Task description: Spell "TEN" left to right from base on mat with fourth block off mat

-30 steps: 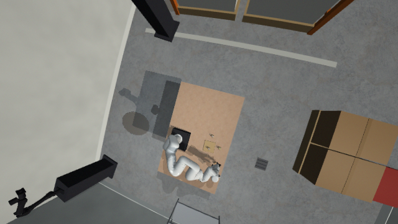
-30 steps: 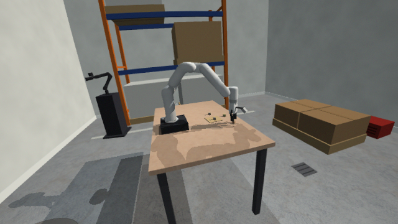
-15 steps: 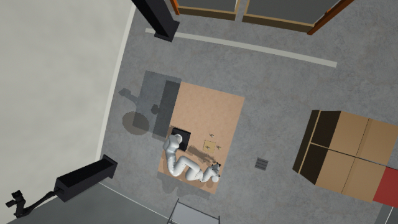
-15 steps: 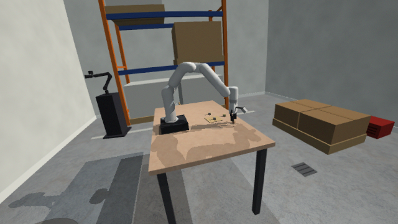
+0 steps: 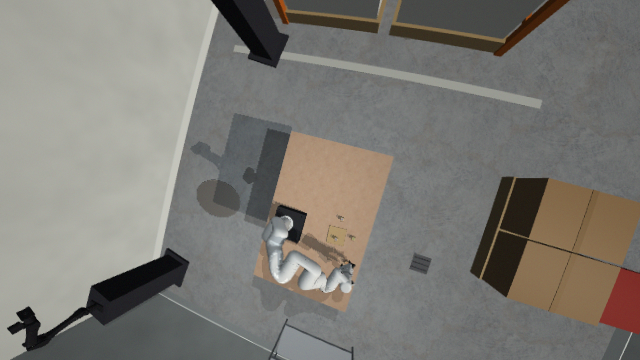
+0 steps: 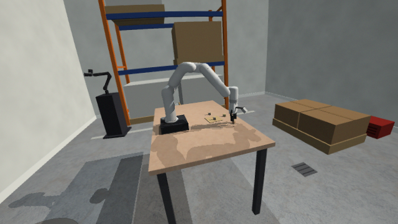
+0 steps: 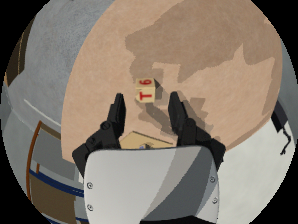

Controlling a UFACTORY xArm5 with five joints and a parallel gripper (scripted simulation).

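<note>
The claw (image 5: 349, 267) (image 6: 233, 121) (image 7: 146, 100) points downward, its fingers partly open.

- Top: high overhead, looking steeply down; the table (image 5: 330, 170) (image 6: 205, 149) (image 7: 200, 45) is small within the room.
- Exterior: above and beside the table, facing across it towards shelving, moderately near.
- Wrist: closest, looking down at the table; all three share part of its top.

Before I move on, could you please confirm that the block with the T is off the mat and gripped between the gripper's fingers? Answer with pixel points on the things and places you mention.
The T block (image 7: 145, 95) is off the mat (image 5: 342, 229) (image 6: 208, 120) (image 7: 131, 141), but not gripped: the wrist view shows it beyond the open gripper's (image 7: 146, 94) fingertips, touching neither.
</note>
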